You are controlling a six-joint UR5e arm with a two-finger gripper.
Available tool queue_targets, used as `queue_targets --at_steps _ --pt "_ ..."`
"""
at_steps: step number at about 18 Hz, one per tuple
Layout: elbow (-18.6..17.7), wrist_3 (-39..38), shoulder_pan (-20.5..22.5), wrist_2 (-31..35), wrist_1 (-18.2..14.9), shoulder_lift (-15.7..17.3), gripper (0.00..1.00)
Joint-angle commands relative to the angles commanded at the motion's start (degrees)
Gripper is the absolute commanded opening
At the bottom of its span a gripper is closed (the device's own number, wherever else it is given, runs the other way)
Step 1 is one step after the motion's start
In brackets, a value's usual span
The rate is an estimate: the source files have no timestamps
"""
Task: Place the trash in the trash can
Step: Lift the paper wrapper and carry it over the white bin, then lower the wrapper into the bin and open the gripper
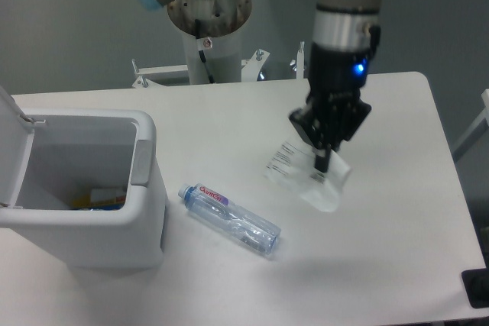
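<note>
I see the gripper clamped on the limp white plastic wrapper, its dark fingers closed over the wrapper's upper middle. The wrapper hangs tilted in the air above the tabletop, right of centre, with a barcode patch showing at its left end and its lower corner drooping toward the front. A faint shadow lies on the tabletop below and in front of it. A blue light glows on the wrist just above the gripper, and the arm rises straight up out of the top edge of the view.

The crushed plastic bottle lies on its side near the front-centre of the tabletop, well apart from the held wrapper. Its pale blue cap points toward the trash can and its red-purple label sits just behind the cap.

The trash can stands at the front-left corner of the tabletop, just beside the bottle's cap end, not touching it as far as I can tell. Its flip lid is raised at the left, and I see some coloured items at the bottom inside. The robot's base column stands behind the back edge of the tabletop.
</note>
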Motion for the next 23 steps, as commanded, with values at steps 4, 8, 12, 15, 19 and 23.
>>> queue_targets --at_steps 4,8,12,15,19,23 --pt "-2.4 0.9 -4.4 -0.5 0.8 3.9 0.09" --pt "-3.6 8.8 -10.6 -0.5 1.1 4.0 0.09" --pt "-6.8 17.9 -15.9 -0.4 3.9 3.4 0.09" --pt "-8.7 20.8 -18.5 -0.2 4.3 3.4 0.09" --pt "-9.7 23.2 -20.3 0.0 4.2 2.7 0.07" --pt "-9.7 25.9 -21.0 0.1 4.4 1.4 0.07"
